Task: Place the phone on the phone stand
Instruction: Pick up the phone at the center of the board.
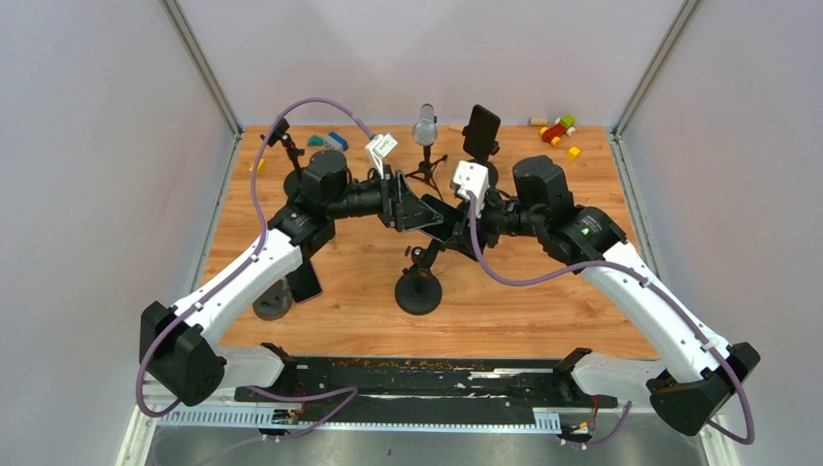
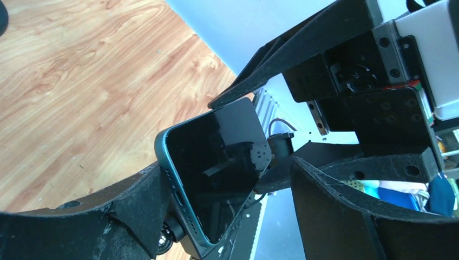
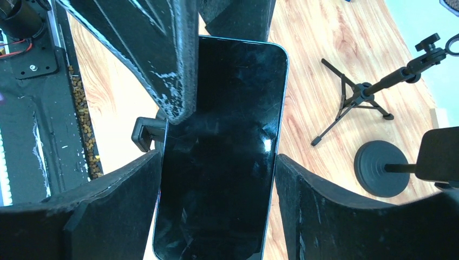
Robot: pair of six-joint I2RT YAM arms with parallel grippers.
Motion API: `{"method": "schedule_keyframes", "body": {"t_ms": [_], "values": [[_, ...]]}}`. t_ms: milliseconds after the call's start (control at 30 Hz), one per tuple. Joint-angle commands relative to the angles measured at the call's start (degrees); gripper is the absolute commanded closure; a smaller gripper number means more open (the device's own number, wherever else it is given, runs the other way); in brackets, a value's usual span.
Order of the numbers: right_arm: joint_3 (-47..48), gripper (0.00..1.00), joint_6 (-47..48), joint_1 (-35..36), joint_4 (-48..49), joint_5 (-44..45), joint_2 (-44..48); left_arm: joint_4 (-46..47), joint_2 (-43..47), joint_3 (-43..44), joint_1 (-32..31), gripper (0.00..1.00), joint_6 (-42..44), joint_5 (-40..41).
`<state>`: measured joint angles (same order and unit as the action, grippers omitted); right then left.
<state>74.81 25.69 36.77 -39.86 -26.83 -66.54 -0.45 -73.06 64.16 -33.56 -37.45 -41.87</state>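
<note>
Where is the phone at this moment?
Mid-table in the top view, the phone is gripped across its width by the right hand above the phone stand, with the left hand open around its end.

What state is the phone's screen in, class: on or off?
Off: the phone shows a plain black face in both wrist views, with only faint reflections and smudges.

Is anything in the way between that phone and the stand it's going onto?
Nothing visible does. The phone, held by the right gripper, is right in front of the stand's clamp; the left gripper flanks it, open.
</note>
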Motion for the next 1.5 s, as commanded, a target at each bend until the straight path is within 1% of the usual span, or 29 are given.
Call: {"method": "schedule_keyframes", "body": {"t_ms": [0,167,267,433,500,533,567,633,667,700,733,800,833,900,933,967,1033,1133,1167,1233,1467], "values": [[3.2,1.0,2.4,1.3,4.6,2.1,1.0,6.2,-0.7,-1.9,0.5,0.17,-7.1,-2.8],[2.5,1.0,3.8,2.5,5.6,4.5,0.9,8.5,-1.6,-3.1,0.5,0.3,-10.5,-3.9],[2.2,1.0,4.5,2.9,6.0,5.4,0.7,9.7,-2.0,-3.9,0.6,0.41,-11.5,-4.1],[1.6,1.0,4.9,3.0,6.4,5.9,0.8,10.6,-2.4,-4.5,0.7,0.55,-12.2,-4.1],[1.5,1.0,5.1,3.2,6.4,6.1,0.8,10.9,-2.5,-4.8,0.8,0.62,-12.4,-4.0],[1.4,1.0,5.0,3.1,6.4,6.1,0.8,11.0,-2.4,-4.9,0.8,0.68,-12.5,-4.0],[1.2,1.0,5.0,3.1,6.4,6.1,0.9,11.1,-2.4,-5.0,0.9,0.71,-12.6,-4.0],[1.1,1.0,5.1,3.1,6.4,5.9,1.0,11.4,-2.4,-5.1,0.9,0.85,-12.7,-3.8],[1.0,1.0,5.1,3.1,6.4,5.8,1.0,11.6,-2.4,-5.3,0.9,0.88,-12.8,-3.7],[0.9,1.0,5.0,3.1,6.4,5.8,1.1,11.8,-2.2,-5.4,1.0,0.96,-12.9,-3.7],[0.7,0.99,5.0,3.1,6.3,5.7,1.2,12.4,-2.2,-5.5,1.0,0.99,-13.2,-3.7],[0.3,0.94,4.8,3.1,6.4,5.5,1.3,13.4,-1.9,-6.0,1.2,1.0,-13.4,-3.7],[0.0,0.89,4.7,3.1,6.3,5.4,1.6,14.2,-1.6,-6.2,1.2,1.0,-13.4,-3.8],[-0.6,0.74,4.4,3.0,6.2,5.6,2.2,15.3,-1.0,-6.7,1.5,1.0,-13.4,-4.0],[-1.0,0.62,3.7,2.7,6.3,5.7,2.5,15.5,-0.8,-7.1,1.7,1.0,-13.3,-3.9],[-1.1,0.53,3.0,2.2,6.3,5.6,2.9,16.2,-0.2,-7.3,1.8,1.0,-13.2,-3.9],[-1.3,0.39,1.0,0.5,6.3,4.3,3.5,17.2,0.5,-7.8,2.1,1.0,-13.1,-4.3],[-1.6,0.26,-2.4,-3.1,6.4,0.2,4.4,18.7,2.0,-8.3,2.2,1.0,-12.6,-4.7],[-1.8,0.24,-3.7,-4.5,6.7,-1.7,4.8,19.3,2.3,-8.4,2.2,1.0,-12.2,-4.9],[-2.5,0.22,-6.3,-7.2,7.6,-5.4,5.5,20.2,3.4,-9.0,2.3,1.0,-11.3,-5.0],[-7.0,0.2,-13.8,-14.4,12.7,-18.4,5.9,22.6,8.2,-11.8,2.4,1.0,-7.7,-4.5]]}}
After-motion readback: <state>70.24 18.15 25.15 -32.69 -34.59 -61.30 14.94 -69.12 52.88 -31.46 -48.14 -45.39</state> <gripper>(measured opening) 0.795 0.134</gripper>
